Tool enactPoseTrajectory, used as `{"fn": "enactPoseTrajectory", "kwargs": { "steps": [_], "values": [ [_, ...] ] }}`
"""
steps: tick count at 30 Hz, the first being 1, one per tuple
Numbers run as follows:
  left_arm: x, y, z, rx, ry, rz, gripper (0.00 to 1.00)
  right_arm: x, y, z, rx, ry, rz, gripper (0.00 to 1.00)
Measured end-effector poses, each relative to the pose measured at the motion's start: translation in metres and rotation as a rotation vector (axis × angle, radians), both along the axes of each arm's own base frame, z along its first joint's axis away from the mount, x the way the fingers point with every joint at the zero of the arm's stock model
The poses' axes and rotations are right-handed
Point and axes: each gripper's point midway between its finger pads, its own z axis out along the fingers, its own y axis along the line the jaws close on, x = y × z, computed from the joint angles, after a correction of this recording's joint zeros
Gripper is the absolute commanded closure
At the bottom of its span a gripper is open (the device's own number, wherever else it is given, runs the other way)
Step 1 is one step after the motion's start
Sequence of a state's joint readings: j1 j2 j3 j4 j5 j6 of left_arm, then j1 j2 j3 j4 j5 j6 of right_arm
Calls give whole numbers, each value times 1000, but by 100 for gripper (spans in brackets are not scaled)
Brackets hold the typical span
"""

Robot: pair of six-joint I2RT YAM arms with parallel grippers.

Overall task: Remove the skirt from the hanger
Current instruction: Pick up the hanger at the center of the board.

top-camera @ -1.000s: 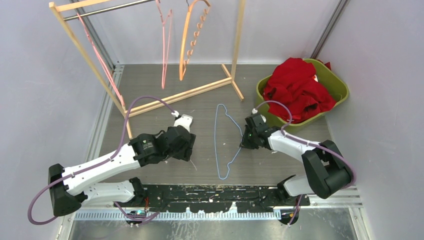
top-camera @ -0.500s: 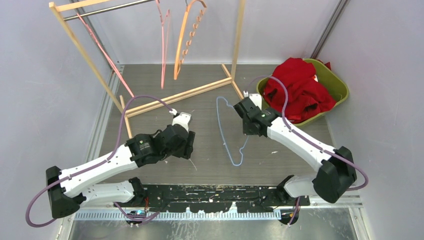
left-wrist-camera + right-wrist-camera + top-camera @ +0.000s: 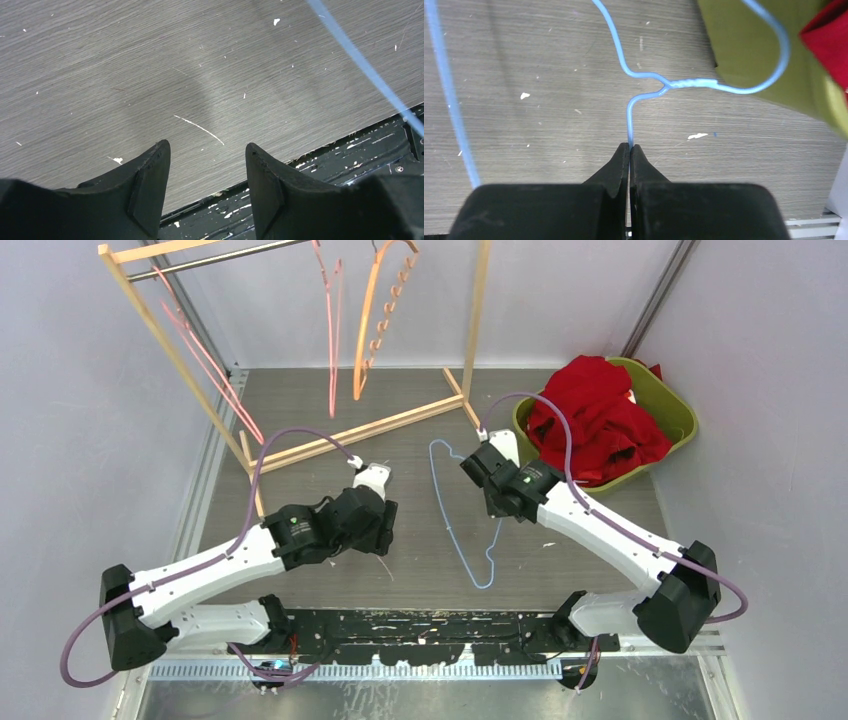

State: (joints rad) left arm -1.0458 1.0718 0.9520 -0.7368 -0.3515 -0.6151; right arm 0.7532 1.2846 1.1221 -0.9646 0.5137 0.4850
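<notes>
The right end effector (image 3: 629, 147) has its fingers pressed together on the blue wire hanger (image 3: 628, 120), pinching the thin wire just below the twisted neck. Straight ahead of the fingertips the wire splits. One strand runs up and to the left, and the other passes through the twist into the hook, which curls out to the right. Behind the hook, ahead and to the right of this end effector, is the olive-green bin (image 3: 744, 45), with a corner of the red skirt (image 3: 829, 30) showing in it.

From above, the skirt (image 3: 600, 420) lies heaped inside the bin (image 3: 680, 410), filling most of it and spilling slightly over the rim. It is off the hanger and just to the right of the right end effector (image 3: 470, 458). The bare hanger (image 3: 450, 515) trails back from that grip towards the arm bases (whether its lower end touches the table (image 3: 420, 540) cannot be told).

The left end effector (image 3: 206, 150) has its fingers apart with nothing between them, pointing down at the grey wood-grain table (image 3: 150, 65). A blurred stretch of the hanger wire (image 3: 366, 60) crosses ahead and to its right. In the top view this end effector (image 3: 378, 538) is to the left of the hanger and apart from it.

Beyond both end effectors stands a wooden rack (image 3: 360, 430) with pink hangers (image 3: 330, 340) and an orange hanger (image 3: 372, 330) on it. A small round mark on the left arm's wrist joint is too small to read.
</notes>
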Motion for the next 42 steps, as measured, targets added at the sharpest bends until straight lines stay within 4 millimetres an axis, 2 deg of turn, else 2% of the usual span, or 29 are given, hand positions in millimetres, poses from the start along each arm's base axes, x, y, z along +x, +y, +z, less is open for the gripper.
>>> {"fn": "enactPoseTrajectory", "kwargs": {
  "steps": [4,9,11,18,26,30,38,42],
  "values": [
    [2,-5,-1,8,9,-3,43,-6,15,-15,28,19,34,99],
    [5,-12,3,5,14,-8,43,-11,32,-44,13,69,71,99],
    [5,-12,1,8,17,-9,43,-13,35,-48,4,75,81,99],
    [4,-18,-5,19,37,-27,43,-15,39,-46,-8,62,100,99],
    [9,-54,-20,-57,51,-90,35,-18,31,-36,-21,34,93,99],
    [21,-72,-22,-140,60,-87,35,-20,29,-35,-28,35,93,99],
    [70,-94,-31,-313,92,19,36,-21,28,-36,-33,39,93,99],
    [86,-110,-40,-386,134,45,37,-22,27,-35,-39,41,94,99]
  ]
}}
